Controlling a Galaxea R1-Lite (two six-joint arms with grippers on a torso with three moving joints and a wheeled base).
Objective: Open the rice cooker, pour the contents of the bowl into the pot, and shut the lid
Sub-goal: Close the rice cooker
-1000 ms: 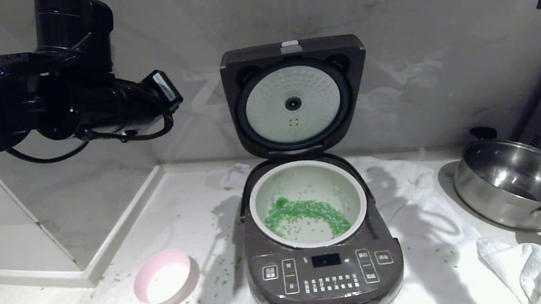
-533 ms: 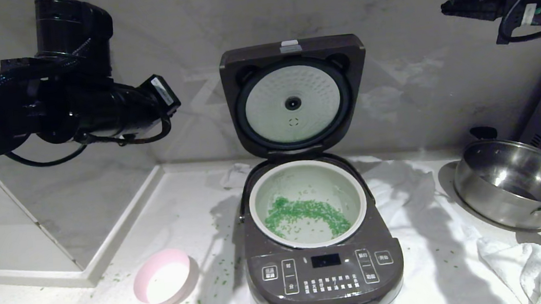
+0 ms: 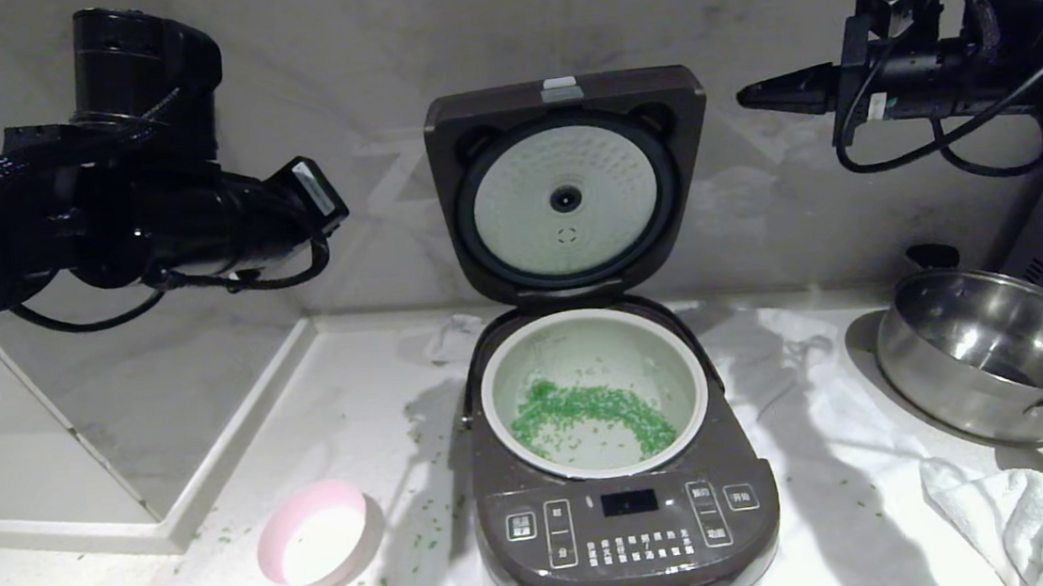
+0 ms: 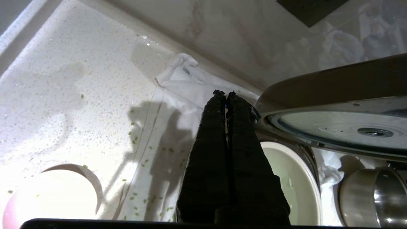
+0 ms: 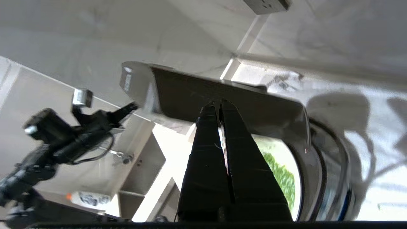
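Observation:
The rice cooker (image 3: 627, 529) stands in the middle of the counter with its lid (image 3: 561, 101) swung upright, the pale inner plate facing me. The pot (image 3: 583, 349) is exposed and the green contents (image 3: 589, 415) lie across its bottom. The pink bowl (image 3: 322, 548) sits empty on the counter to the cooker's front left. My right gripper (image 3: 745, 96) is shut and empty, level with the lid's top right corner and a short gap from it; in the right wrist view its tips (image 5: 217, 103) point at the lid's dark outer side (image 5: 254, 105). High at the left hangs my left arm (image 3: 147, 222), its gripper (image 4: 225, 93) shut on nothing.
A shiny steel pan (image 3: 999, 355) sits at the right, with a white towel (image 3: 1022, 513) in front of it. A white cloth (image 3: 803, 382) lies under the cooker. Loose green grains (image 3: 429, 528) dot the counter near the bowl. A pale raised ledge (image 3: 173, 522) borders the left.
My right arm has come down and leftward into the head view, bringing its shut gripper close to the lid's upper right corner. The left arm, cooker and bowl have stayed put.

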